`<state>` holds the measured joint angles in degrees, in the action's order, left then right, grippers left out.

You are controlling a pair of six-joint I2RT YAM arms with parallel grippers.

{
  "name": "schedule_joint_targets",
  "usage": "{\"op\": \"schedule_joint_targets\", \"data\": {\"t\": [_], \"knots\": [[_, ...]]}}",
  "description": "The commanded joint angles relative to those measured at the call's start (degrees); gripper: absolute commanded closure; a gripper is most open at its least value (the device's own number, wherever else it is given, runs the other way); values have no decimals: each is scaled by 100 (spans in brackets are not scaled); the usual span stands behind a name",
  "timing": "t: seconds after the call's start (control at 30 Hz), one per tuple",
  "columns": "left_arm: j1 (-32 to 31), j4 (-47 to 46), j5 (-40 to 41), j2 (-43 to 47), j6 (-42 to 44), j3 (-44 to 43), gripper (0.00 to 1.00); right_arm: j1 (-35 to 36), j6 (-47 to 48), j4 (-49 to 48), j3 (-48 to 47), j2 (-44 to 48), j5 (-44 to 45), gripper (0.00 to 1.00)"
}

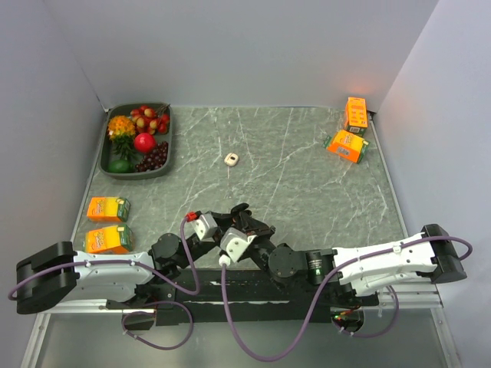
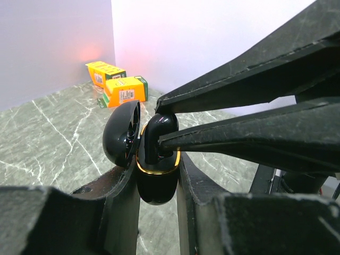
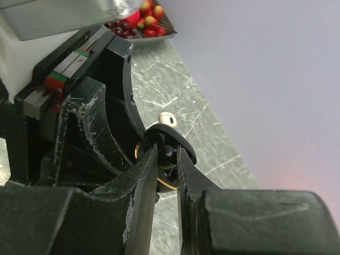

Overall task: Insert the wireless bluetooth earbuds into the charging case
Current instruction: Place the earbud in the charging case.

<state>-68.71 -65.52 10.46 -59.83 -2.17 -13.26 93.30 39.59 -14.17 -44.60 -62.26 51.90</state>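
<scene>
Earbud [image 2: 157, 130], black, sat pinched between the tips of the right gripper [image 2: 160, 123], whose long fingers crossed the left wrist view from the right and stood narrow, closed on it. Its lower end met the gold-rimmed mouth of the case [image 2: 156, 186], which the left gripper [image 2: 156, 172] clamped upright between its own fingers. The lid [image 2: 121, 133] stood open on the case's left. Whether the earbud was fully seated could not be told. Far ahead of the left gripper, two orange boxes [image 2: 125, 90] stood by the wall. In the right wrist view the earbud lay between the right fingertips, just above the gold rim, with the left gripper's black body close on the left. A small cream object [image 3: 167, 118] lay on the table [image 3: 212, 138] beyond the fingertips, and a fruit tray [image 3: 151, 37] lay farther off. In the top view both grippers met tip to tip, with earbud and case hidden among them. The cream object lay well ahead of them, apart from both.
</scene>
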Motion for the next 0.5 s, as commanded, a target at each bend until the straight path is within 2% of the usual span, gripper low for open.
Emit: {"op": "schedule_joint_targets", "data": {"t": [0.0,0.33,0.47], "knots": [[33,-313,26,42,-29,-248,99,215,75,-279,48,-111,-119,100],[33,-339,53,42,15,-248,99,250,-92,-86,-66,-32,-312,100],[42,-374,79,42,15,-204,99,277,-118,-42,-101,3,-338,94]]}}
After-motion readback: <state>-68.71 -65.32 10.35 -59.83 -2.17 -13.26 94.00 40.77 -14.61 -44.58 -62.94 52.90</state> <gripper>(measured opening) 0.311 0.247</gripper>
